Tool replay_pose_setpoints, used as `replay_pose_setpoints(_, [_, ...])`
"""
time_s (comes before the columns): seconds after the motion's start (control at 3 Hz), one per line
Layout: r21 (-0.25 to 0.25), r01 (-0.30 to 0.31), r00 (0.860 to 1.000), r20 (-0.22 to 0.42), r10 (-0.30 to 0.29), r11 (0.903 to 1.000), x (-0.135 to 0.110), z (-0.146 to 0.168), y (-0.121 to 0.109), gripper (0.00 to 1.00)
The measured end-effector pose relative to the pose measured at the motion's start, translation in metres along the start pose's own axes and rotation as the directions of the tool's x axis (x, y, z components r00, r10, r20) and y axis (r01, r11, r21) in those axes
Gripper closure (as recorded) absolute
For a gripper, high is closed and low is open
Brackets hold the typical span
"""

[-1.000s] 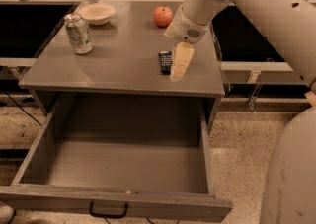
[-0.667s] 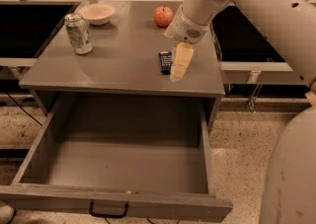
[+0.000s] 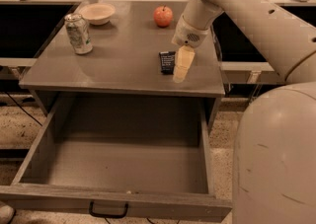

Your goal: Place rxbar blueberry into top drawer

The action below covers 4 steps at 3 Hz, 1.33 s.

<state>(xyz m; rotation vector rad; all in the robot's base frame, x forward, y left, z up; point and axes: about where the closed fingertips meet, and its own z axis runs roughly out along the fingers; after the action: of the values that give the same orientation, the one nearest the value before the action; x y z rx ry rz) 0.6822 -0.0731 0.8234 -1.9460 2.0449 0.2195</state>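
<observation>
The rxbar blueberry (image 3: pixel 167 61), a dark flat bar with pale text, lies on the grey table top (image 3: pixel 118 65) near its right front. My gripper (image 3: pixel 179 72) hangs down from the arm at the upper right, its cream fingers (image 3: pixel 182 63) right beside and partly over the bar's right edge. The top drawer (image 3: pixel 123 168) is pulled wide open below the table, empty inside, with its black loop handle (image 3: pixel 108 211) on the front panel.
A crumpled soda can (image 3: pixel 79 33) stands at the table's left. A pale bowl (image 3: pixel 97 13) sits at the back left and a red apple (image 3: pixel 163 16) at the back centre. My robot body (image 3: pixel 276 159) fills the lower right.
</observation>
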Motion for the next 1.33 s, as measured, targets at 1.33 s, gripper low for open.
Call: replay_pose_setpoints(1.33, [-0.068, 0.036, 0.999, 0.0, -0.036, 0.997, -0.006, 0.028, 0.004, 0.0])
